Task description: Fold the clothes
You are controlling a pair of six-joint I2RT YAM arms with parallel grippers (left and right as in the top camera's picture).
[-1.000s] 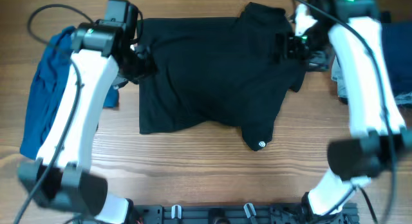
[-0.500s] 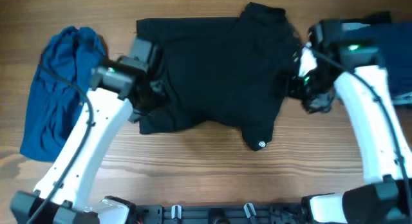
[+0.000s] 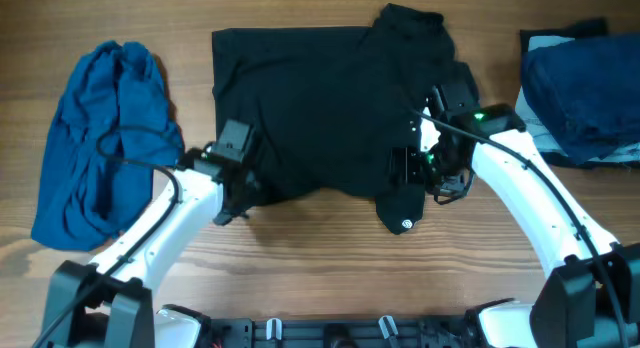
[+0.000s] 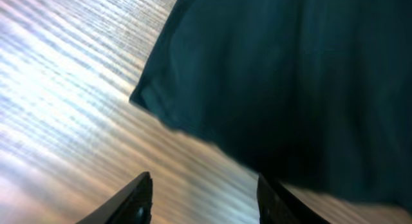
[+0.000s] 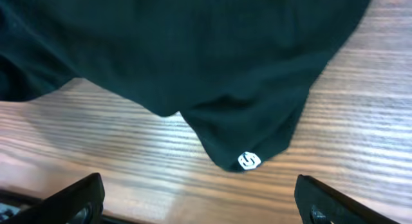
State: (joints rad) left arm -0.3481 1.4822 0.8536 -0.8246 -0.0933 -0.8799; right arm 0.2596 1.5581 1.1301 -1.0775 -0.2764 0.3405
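A black shirt (image 3: 320, 108) lies spread on the wooden table, with a sleeve bearing a small white logo (image 3: 405, 225) sticking out at its near edge. My left gripper (image 3: 232, 196) is open and empty over the shirt's near left corner (image 4: 145, 98); its fingers (image 4: 203, 201) frame bare wood. My right gripper (image 3: 415, 173) is open and empty just above the logo sleeve (image 5: 248, 161), its fingertips (image 5: 199, 205) spread wide over the table.
A crumpled blue garment (image 3: 95, 138) lies at the left of the table. A dark blue folded pile (image 3: 580, 83) lies at the far right.
Both arms have swept from the shirt's far corners toward its near edge. The left gripper came down to the near left corner, the right to the logo sleeve.
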